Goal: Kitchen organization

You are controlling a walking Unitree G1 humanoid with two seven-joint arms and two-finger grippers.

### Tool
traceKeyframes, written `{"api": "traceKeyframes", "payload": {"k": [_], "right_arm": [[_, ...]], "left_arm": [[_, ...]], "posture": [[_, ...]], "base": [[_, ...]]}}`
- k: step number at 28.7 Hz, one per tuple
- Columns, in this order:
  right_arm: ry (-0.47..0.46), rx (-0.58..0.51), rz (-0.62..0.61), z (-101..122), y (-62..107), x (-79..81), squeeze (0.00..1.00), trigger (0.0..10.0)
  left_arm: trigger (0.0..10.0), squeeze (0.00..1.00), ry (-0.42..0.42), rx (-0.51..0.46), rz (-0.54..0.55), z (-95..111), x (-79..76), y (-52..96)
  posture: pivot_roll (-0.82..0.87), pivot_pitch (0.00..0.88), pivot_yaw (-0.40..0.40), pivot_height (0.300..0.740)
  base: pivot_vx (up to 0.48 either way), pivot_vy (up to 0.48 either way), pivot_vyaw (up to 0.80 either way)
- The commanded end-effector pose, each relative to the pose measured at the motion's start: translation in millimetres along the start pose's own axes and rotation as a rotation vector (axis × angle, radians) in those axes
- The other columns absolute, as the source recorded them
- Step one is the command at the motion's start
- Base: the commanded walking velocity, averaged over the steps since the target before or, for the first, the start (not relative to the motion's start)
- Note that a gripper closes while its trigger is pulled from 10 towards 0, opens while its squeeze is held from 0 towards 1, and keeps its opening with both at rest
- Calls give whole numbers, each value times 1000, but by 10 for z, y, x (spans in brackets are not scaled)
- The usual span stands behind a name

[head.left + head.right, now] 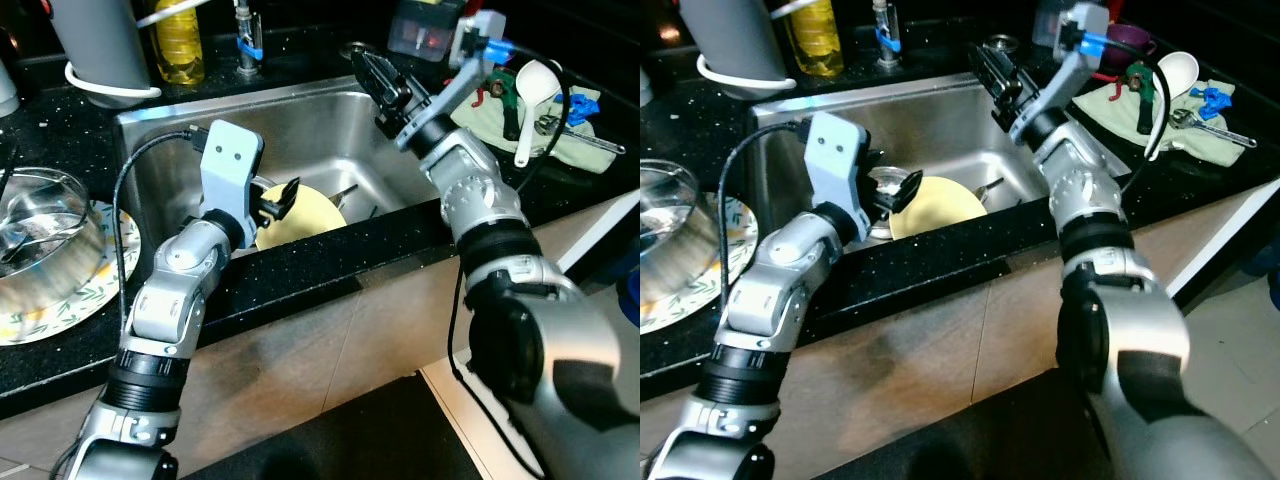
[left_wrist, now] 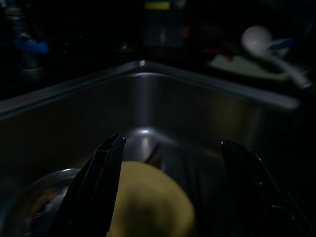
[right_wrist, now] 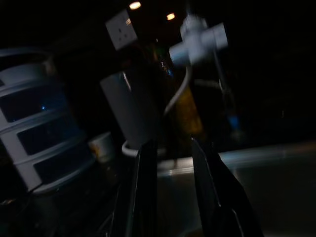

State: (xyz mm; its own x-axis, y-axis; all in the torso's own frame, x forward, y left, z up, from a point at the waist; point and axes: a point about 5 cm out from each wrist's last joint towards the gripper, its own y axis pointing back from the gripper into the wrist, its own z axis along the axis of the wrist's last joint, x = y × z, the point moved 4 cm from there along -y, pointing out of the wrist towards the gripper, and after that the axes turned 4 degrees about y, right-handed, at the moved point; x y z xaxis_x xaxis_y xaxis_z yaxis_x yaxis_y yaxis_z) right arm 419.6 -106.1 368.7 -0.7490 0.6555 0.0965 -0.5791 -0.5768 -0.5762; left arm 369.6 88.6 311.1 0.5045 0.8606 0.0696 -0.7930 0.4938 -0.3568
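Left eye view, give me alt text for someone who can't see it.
The left gripper reaches open-fingered over a yellow plate in a steel sink. The right gripper hovers above the sink's far right corner, beside a white ladle on the black counter.
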Motion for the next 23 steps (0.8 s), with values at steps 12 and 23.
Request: {"api": "traceKeyframes", "payload": {"k": [12,23], "right_arm": [[322,30,-349,-181,559,-151,0,10000],[366,-30,-425,-43,767,39,0,10000]], "left_arm": [[10000,0,-39,31,61,-123,50,79],[10000,0,-42,36,108,-140,81,66]], "posture": [[-85,195,2,740],[-83,178,18,740]], "base": [[0,0,0],[0,0,0]]}}
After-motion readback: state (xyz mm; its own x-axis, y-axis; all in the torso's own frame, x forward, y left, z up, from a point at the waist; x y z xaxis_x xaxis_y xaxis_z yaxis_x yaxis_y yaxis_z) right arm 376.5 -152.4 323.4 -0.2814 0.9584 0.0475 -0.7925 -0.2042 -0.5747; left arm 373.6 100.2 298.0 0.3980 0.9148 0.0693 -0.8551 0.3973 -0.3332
